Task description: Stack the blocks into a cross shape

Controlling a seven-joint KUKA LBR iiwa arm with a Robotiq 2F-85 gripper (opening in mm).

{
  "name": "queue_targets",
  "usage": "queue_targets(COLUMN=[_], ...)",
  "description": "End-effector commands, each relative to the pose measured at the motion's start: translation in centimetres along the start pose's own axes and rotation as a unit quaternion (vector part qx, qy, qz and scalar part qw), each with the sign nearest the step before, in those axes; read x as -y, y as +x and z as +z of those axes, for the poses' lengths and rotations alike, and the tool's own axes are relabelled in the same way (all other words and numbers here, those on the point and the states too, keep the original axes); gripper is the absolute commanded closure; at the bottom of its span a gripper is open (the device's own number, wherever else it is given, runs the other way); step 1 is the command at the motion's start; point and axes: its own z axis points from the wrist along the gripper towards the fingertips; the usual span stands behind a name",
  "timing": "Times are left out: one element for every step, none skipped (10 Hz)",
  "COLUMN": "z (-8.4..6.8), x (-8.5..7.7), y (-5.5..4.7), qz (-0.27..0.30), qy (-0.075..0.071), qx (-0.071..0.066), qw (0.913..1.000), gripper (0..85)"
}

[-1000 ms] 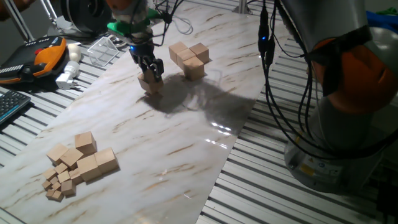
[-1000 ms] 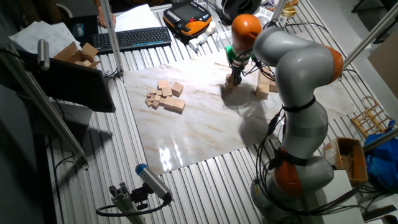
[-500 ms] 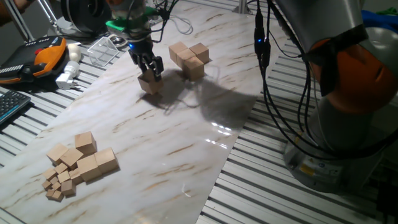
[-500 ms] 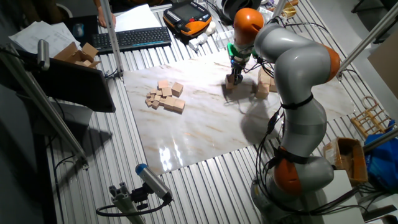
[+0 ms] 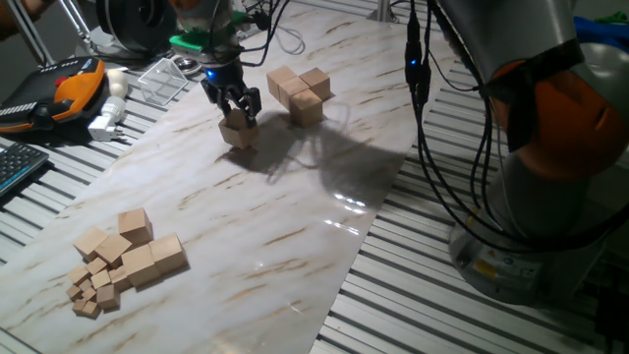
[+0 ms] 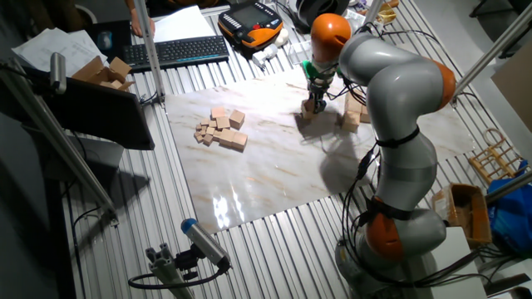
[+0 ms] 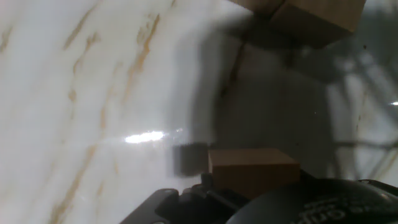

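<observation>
My gripper (image 5: 237,116) is shut on one light wooden block (image 5: 237,131), held at or just above the marble board; I cannot tell whether it touches. From the other side the gripper (image 6: 312,103) and this block (image 6: 307,112) show again. To its right stands a group of stacked blocks (image 5: 300,88) (image 6: 355,115), also visible beside the arm. In the hand view the held block (image 7: 252,169) fills the lower middle, and the stacked blocks (image 7: 311,17) lie at the top edge.
A pile of loose cubes (image 5: 126,258), large and tiny, lies at the near left of the marble board (image 5: 295,226), and also shows from the other side (image 6: 221,129). An orange-and-black pendant (image 5: 69,88), a white plug (image 5: 106,120) and a keyboard (image 6: 174,51) lie off the board.
The gripper and its block have stayed in the same place. The stacked blocks and the loose pile have not moved.
</observation>
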Motion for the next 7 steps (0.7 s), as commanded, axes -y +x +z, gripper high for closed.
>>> queue_targets(z=[0.2, 0.3, 0.1, 0.0, 0.0, 0.1, 0.4], x=[-0.1, -0.3, -0.4, -0.5, -0.6, -0.5, -0.6], y=[-1.0, -2.4, -4.1, -5.3, -6.3, -7.0, -7.4], qz=[0.006, 0.013, 0.027, 0.043, 0.061, 0.074, 0.094], qy=[-0.006, -0.012, -0.015, -0.02, -0.026, -0.031, -0.039], qx=[0.002, 0.002, -0.007, -0.018, -0.021, -0.018, -0.009], qw=[1.0, 0.9998, 0.9995, 0.9987, 0.9976, 0.9966, 0.9948], gripper=[85.0, 85.0, 85.0, 85.0, 85.0, 85.0, 85.0])
